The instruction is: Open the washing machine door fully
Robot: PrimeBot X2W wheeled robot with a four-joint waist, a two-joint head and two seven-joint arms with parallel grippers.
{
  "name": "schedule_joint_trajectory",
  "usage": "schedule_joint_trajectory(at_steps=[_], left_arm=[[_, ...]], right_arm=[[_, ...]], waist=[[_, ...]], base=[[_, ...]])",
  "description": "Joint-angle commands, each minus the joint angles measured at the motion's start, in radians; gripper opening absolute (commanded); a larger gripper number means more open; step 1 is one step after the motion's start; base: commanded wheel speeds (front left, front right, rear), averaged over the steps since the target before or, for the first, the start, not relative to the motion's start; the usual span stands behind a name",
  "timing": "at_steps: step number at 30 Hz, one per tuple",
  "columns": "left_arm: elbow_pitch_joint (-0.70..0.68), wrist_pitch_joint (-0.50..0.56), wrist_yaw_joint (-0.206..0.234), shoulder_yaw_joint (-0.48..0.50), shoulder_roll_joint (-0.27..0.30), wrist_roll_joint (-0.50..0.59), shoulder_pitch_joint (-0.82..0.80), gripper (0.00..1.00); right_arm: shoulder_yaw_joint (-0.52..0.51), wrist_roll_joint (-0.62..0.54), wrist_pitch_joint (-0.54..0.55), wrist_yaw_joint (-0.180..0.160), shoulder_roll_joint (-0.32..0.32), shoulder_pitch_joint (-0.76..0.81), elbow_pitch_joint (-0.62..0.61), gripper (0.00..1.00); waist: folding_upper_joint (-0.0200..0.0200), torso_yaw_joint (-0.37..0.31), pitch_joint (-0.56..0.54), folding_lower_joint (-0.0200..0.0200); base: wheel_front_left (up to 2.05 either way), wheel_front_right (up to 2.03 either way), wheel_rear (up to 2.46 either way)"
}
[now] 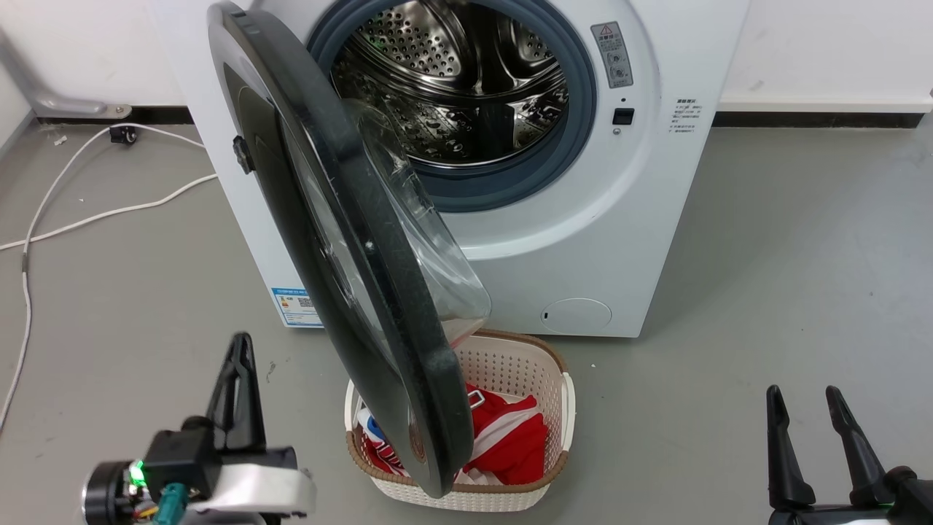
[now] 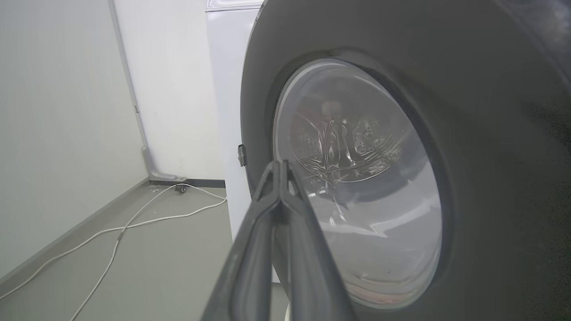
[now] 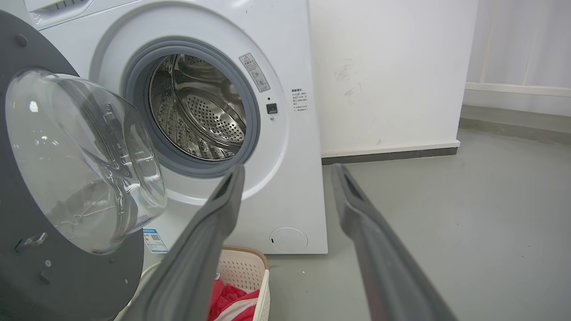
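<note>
**Door part open, edge-on to head cam, hanging over the basket**

Hidden/cut off:
- The washing machine door (image 1: 357, 240) runs out of the top of the head view. It covers the left of the washing machine (image 1: 583, 240) front, part of the blue label (image 1: 295, 306) and the left half of the laundry basket (image 1: 567, 408).
- The door's lower edge overlaps the basket rim in the head view. Can't tell if they touch.
- In the left wrist view the door (image 2: 490, 133) is dark and blurred on the right. The drum shows only as a warped image through the glass window (image 2: 357, 178).
- Both arms are cropped at the bottom of the head view.

Grippers:
- Left gripper (image 1: 239, 364) sits on the door's outer side with its fingers pressed together on nothing. Its tip (image 2: 279, 178) lines up with the window's edge, but contact can't be judged.
- Right gripper (image 1: 802, 408) is low right with its fingers spread, holding nothing, well apart from the door. It looks (image 3: 287, 171) at the machine front (image 3: 290, 178) and the glass bowl (image 3: 80, 160).

Room:
- Outer side of the door: grey floor (image 2: 178, 267) with a white cable (image 1: 95, 215) running to the wall corner.
- Inner side: the drum (image 1: 452, 80) is exposed and the bowl bulges toward it.
- The basket, holding red cloth (image 1: 510, 437), stands just in front of the machine under the door.
</note>
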Motion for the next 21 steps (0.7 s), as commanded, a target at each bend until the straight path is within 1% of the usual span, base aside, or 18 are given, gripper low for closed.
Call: schedule_joint_trajectory(at_steps=[1, 7, 12, 14, 16, 18, 19, 21], left_arm=[[-0.031, -0.003, -0.002, 0.014, 0.003, 0.006, -0.025, 0.00], [-0.149, -0.003, -0.007, 0.032, 0.011, 0.028, -0.094, 0.00], [-0.249, -0.003, -0.023, 0.001, 0.012, 0.048, -0.148, 0.00], [-0.282, -0.003, -0.030, -0.026, 0.011, 0.055, -0.163, 0.00], [-0.331, -0.003, -0.045, -0.098, 0.007, 0.068, -0.187, 0.00], [-0.346, -0.003, -0.049, -0.136, 0.006, 0.070, -0.195, 0.00], [-0.346, -0.003, -0.049, -0.136, 0.006, 0.070, -0.195, 0.00], [-0.357, -0.003, -0.057, -0.191, 0.004, 0.071, -0.207, 0.00]], right_arm=[[0.001, -0.007, -0.002, 0.000, 0.002, -0.004, 0.001, 1.00], [0.002, -0.006, -0.002, 0.000, 0.002, -0.009, 0.000, 1.00], [0.007, -0.011, -0.002, 0.000, 0.002, -0.012, 0.000, 1.00], [0.009, -0.013, -0.002, 0.000, 0.002, -0.012, -0.001, 1.00], [0.014, -0.016, -0.002, 0.000, 0.002, -0.013, -0.002, 1.00], [0.015, -0.020, -0.002, 0.000, 0.002, -0.015, -0.003, 1.00], [0.015, -0.020, -0.002, 0.000, 0.002, -0.015, -0.003, 1.00], [0.016, -0.022, -0.002, 0.000, 0.002, -0.019, -0.004, 1.00]], waist=[[0.0000, -0.001, 0.001, 0.0000], [0.0000, -0.003, 0.002, 0.0000], [0.0000, -0.006, 0.003, 0.0000], [0.0000, -0.007, 0.003, 0.0000], [0.0000, -0.008, 0.005, 0.0000], [0.0000, -0.009, 0.007, 0.0000], [0.0000, -0.009, 0.007, 0.0000], [0.0000, -0.010, 0.009, 0.0000]], base=[[0.00, 0.00, 0.00], [0.00, 0.00, 0.00], [0.00, 0.00, 0.00], [0.00, 0.00, 0.00], [0.00, 0.00, 0.00], [0.00, 0.00, 0.00], [0.00, 0.00, 0.00], [0.00, 0.00, 0.00]])
